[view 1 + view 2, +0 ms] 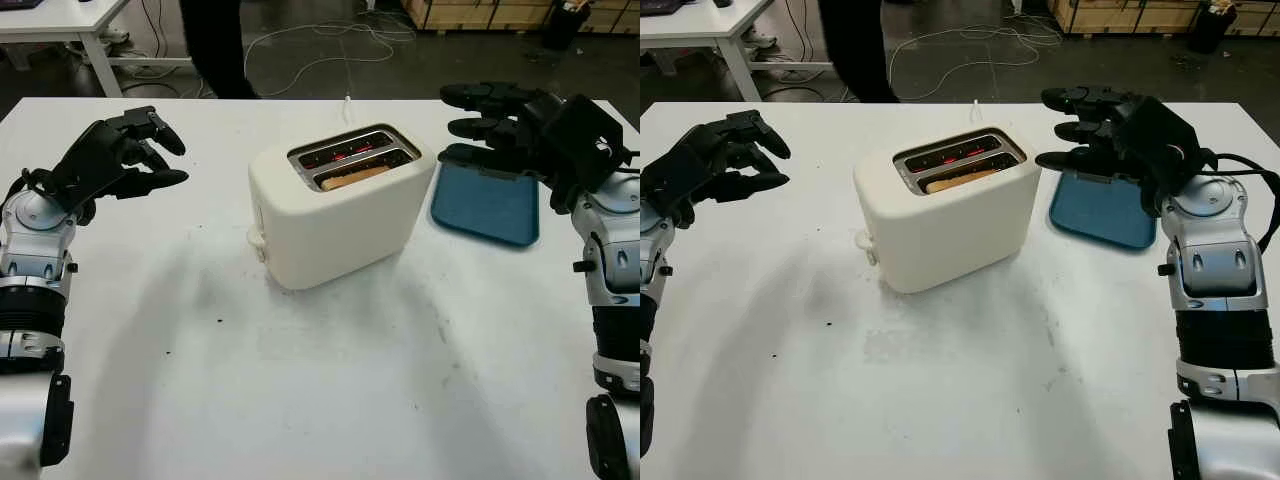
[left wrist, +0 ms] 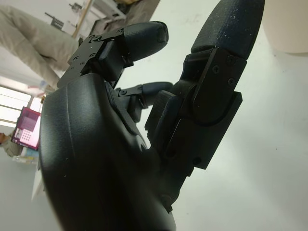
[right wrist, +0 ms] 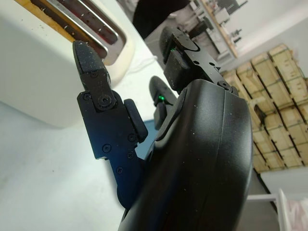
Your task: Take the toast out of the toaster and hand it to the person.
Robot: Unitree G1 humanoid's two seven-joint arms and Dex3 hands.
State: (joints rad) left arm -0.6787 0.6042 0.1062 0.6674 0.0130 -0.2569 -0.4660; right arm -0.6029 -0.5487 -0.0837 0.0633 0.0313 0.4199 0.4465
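The toast (image 1: 352,178) sits low in the nearer slot of the cream toaster (image 1: 335,215), which stands in the middle of the white desk (image 1: 300,390); only its top edge shows. The farther slot glows red inside (the elements look lit), so the toaster is probably hot.

The right hand (image 1: 1095,125) hovers just to the right of the toaster, above the near corner of a blue tray (image 1: 1100,212), holding nothing, its fingers stretched out toward the slots. The left hand (image 1: 130,150) hangs well to the left of the toaster, also holding nothing, its fingers loosely bent over the desk. A person (image 1: 855,45) stands beyond the far edge of the desk.

The main risk, as I judge it, is the grasp itself: so little toast rises above the slot that thick fingers may fail to pinch it, or may press on the slot's metal rim instead. A push from the side could slide or tip the light toaster, since nothing braces it. If the toast is pinched too hard it could crumble; too lightly, and it may slip back into the slot or fall onto the desk before reaching the person.
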